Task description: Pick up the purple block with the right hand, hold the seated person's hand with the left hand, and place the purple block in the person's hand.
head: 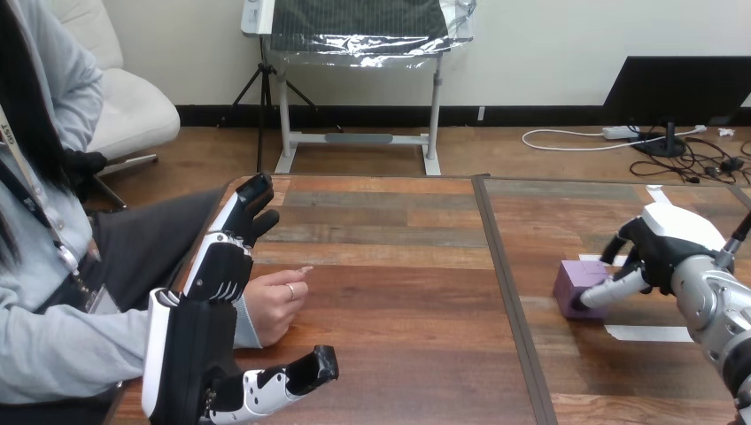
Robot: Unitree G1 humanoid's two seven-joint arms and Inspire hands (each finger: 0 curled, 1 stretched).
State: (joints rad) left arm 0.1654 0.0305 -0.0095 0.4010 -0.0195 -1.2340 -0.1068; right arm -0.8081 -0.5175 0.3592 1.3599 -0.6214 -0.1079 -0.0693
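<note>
Right hand [673,243]: it sits at the right of the tabletop [398,292], hard against the right side of the purple block [577,285], with the thumb reaching across the block's front face to its lower left part. Whether it is closed on the block cannot be told from the head view. Finding: the block rests flat on the tabletop, beside a strip of white tape [651,334], so the pick-up is judged not yet secured. Before you lift, confirm contact on two opposite faces. A one-sided touch is likely to push the block leftward rather than raise it. Lift straight up and keep the block level. Left hand [190,345]: it is spread, fingers [232,232] straight and pointing away from you, thumb [301,374] held out to the side. The person's hand [273,308] lies loosely curled on the tabletop in the gap between them, near both, with nothing wrapped round it. Recommendation: close gently on the person's hand first, and carry the block across only once that hand is open to receive it.
</note>
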